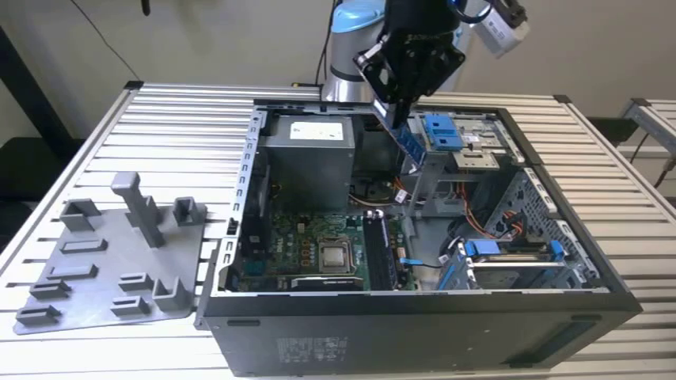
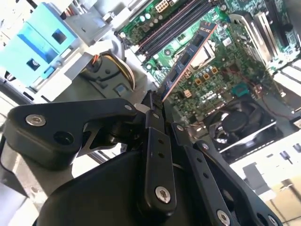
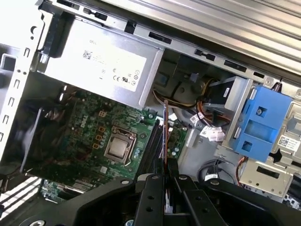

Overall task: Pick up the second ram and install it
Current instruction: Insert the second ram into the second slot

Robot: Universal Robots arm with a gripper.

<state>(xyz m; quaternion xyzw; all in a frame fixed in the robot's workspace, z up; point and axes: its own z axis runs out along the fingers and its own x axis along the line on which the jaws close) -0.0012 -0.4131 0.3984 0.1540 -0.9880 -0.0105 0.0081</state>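
Above the open computer case (image 1: 423,317), we see the gripper (image 1: 394,109) with its jaws closed on the upper end of the second ram (image 1: 413,145), held tilted and clear of the motherboard (image 1: 306,237), presumably to line its edge up with the memory slots (image 3: 154,146). The first wrist view shows the stick edge-on over those slots, while the second wrist view shows its chip face.

Dark second ram (image 1: 412,144), on end, aloft
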